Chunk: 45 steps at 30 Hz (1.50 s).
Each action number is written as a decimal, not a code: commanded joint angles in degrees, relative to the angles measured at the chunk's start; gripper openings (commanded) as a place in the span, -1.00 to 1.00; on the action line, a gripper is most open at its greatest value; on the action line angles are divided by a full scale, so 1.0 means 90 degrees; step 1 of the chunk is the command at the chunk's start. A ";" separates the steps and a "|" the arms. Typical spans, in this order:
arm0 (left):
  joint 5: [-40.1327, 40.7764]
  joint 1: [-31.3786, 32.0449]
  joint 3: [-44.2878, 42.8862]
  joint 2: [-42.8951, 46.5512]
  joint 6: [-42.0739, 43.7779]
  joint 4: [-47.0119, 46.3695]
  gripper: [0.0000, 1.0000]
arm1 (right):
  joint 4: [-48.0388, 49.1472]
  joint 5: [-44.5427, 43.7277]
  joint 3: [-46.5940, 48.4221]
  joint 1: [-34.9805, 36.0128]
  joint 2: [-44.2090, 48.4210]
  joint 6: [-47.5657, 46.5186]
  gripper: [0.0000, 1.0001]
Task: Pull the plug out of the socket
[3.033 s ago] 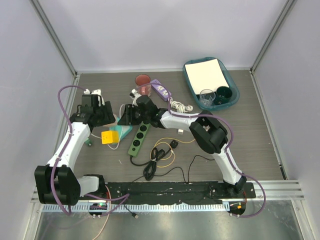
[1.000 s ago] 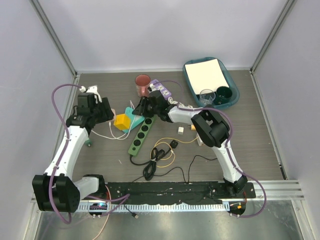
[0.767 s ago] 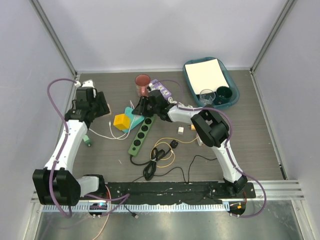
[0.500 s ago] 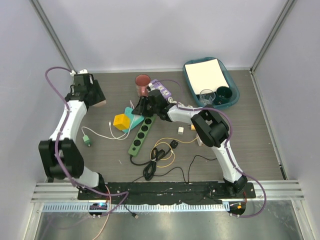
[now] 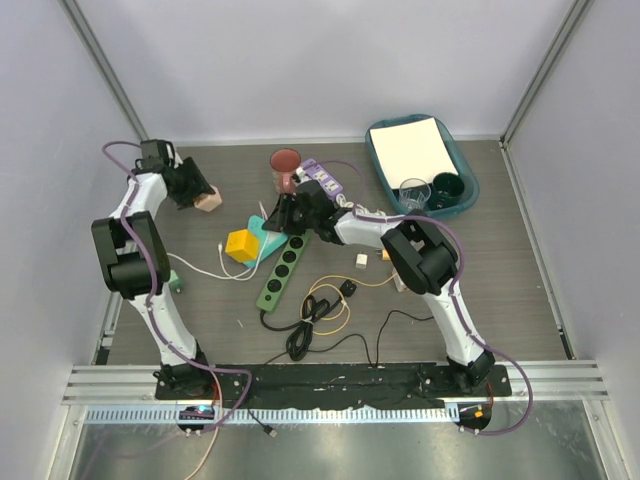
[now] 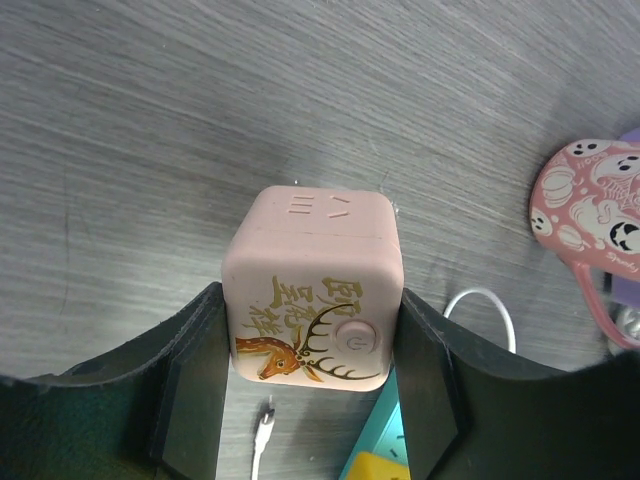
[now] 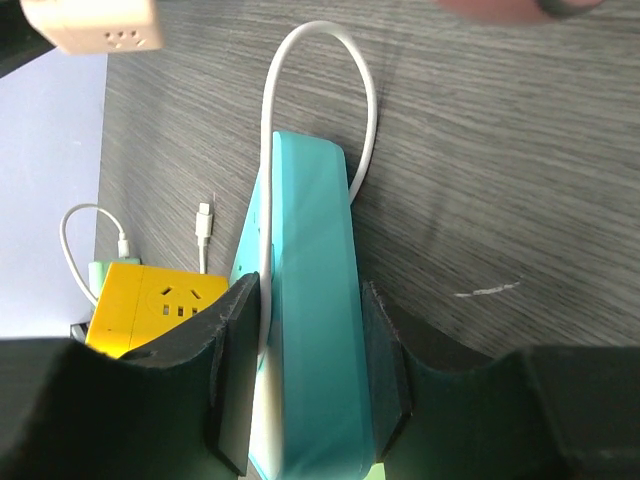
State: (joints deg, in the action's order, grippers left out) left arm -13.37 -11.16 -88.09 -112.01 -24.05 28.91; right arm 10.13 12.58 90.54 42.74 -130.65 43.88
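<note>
1. The right wrist view best shows the right tool (image 7: 305, 300) clamped on the pale-blue plug (image 7: 305, 220), with a white cable (image 7: 318, 40) looping over it.
2. The top view places the plug at the green power strip's (image 5: 281, 270) far end, with a yellow cube (image 5: 241, 243) beside it.
3. The left tool (image 6: 310, 300) grips a pink cube (image 6: 312, 240).

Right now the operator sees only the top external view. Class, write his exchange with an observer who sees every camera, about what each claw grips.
Operator: What is in the left claw?
Observer: A pink cube; its face carries a deer drawing and a round button.
Operator: Does the right claw have the plug?
Observer: Yes, its fingers press both long sides of the pale-blue body.
Operator: Anything in the way?
Observer: A white cable arcs past the plug's far end.
</note>
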 commanded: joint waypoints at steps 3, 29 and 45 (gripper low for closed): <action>-0.1112 -0.0322 -0.0358 -0.0494 -0.0267 -0.0565 -0.80 | -0.0413 0.0155 -0.0236 0.0222 -0.0190 -0.0334 -0.98; 0.0557 0.0185 0.1016 0.2432 0.0026 0.0382 0.99 | -0.0423 0.0067 -0.0305 0.0212 0.0005 -0.0168 -0.98; 0.0694 0.1991 0.2718 0.4096 0.1051 0.1095 0.93 | -0.0354 0.0038 -0.0471 0.0231 0.0113 -0.0188 -0.98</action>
State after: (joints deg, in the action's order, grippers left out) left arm -6.13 6.13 -64.93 -75.33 -17.43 38.00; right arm 12.73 13.39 88.05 43.62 -130.13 45.12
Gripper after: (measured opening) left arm 0.974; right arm 0.451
